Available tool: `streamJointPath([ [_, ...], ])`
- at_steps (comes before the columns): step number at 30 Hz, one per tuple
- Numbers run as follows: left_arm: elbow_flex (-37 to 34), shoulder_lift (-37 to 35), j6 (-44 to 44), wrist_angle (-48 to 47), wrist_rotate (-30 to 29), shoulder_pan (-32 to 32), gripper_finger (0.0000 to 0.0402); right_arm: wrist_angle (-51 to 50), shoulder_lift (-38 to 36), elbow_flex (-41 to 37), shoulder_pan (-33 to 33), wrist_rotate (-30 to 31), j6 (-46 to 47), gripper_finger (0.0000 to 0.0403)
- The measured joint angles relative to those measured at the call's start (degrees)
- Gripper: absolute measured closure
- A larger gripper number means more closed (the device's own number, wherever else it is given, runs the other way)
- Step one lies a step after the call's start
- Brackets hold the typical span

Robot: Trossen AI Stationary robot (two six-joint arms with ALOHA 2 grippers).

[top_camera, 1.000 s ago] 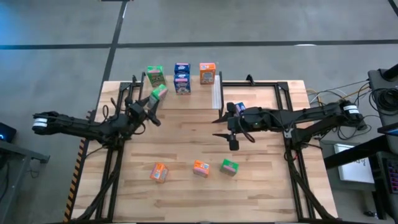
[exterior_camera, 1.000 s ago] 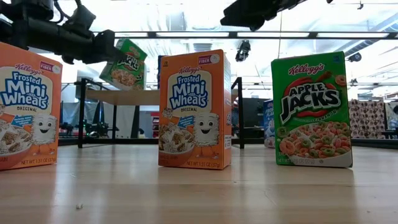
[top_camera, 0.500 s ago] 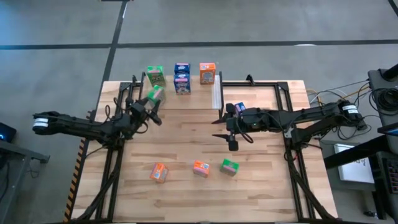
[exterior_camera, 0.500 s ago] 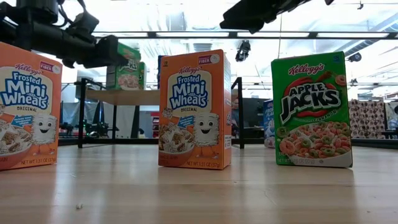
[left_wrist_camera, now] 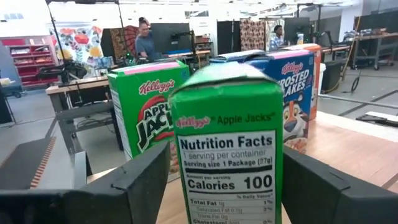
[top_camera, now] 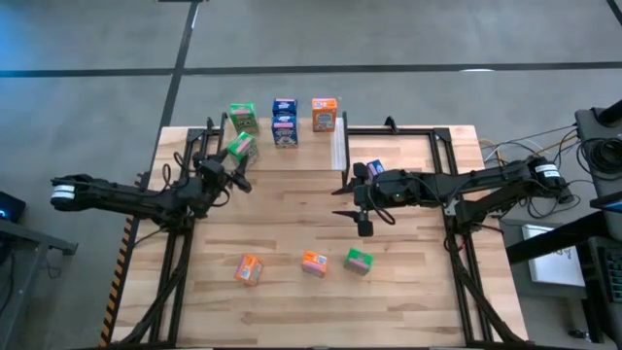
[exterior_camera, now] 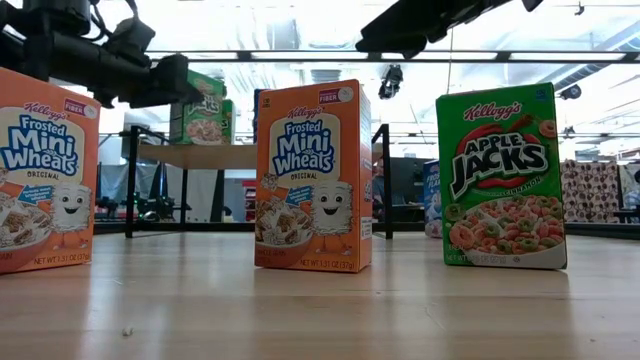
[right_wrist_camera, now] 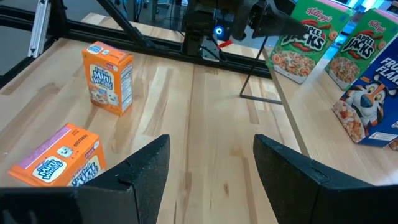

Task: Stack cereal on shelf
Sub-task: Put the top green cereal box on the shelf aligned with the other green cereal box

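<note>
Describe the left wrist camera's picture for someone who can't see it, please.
A green Apple Jacks mini box stands upright between the left gripper's two open dark fingers, its nutrition panel facing the camera. Just behind it stand another green Apple Jacks box and a blue Frosted Flakes box, with a workshop and people far behind.

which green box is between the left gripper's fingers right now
The green Apple Jacks box showing its Nutrition Facts panel, in front of the other green box on the shelf. The third stands on the table.

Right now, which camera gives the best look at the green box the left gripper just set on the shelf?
Left wrist view: the green box fills it, label readable. High view shows it tiny; low view, partly hidden.
</note>
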Motion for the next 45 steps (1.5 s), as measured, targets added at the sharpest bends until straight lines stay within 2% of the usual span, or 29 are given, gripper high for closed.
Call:
streamJointPath([
  [7, 3.49, -0.56, 2.73, -1.78, 0.05, -1.57, 0.0151, -0.17, -0.02, 0.00, 0.00, 0.02, -0.01, 0.0181],
  [13, 9.56, -0.56, 2.83, -12.06, 0.02, -1.82, 0.0151, -0.50, -0.04, 0.00, 0.00, 0.04, -0.02, 0.0181],
  [18, 18.74, -0.54, -1.69, -30.69, 0.03, -1.82, 0.0151, -0.57, -0.04, 0.00, 0.00, 0.04, -0.02, 0.0181],
  [24, 34.18, 1.19, -15.93, -64.15, 0.71, -1.82, 0.0151, -0.86, -0.04, 0.00, 0.00, 0.04, -0.06, 0.0181],
  [26, 39.19, 2.51, -20.09, -71.99, 2.67, -1.82, 0.0151, -1.00, -0.04, 0.00, 0.00, 0.06, -0.20, 0.0181],
  [38, 64.45, 16.26, -39.58, -98.78, 14.41, 0.60, 0.0151, -1.84, -0.06, 0.00, 0.00, 0.08, -0.27, 0.0181],
  [45, 73.38, 22.57, -46.90, -112.43, 21.27, 5.42, 0.0151, -3.10, -0.06, 0.00, 0.00, 0.08, -0.63, 0.0181],
])
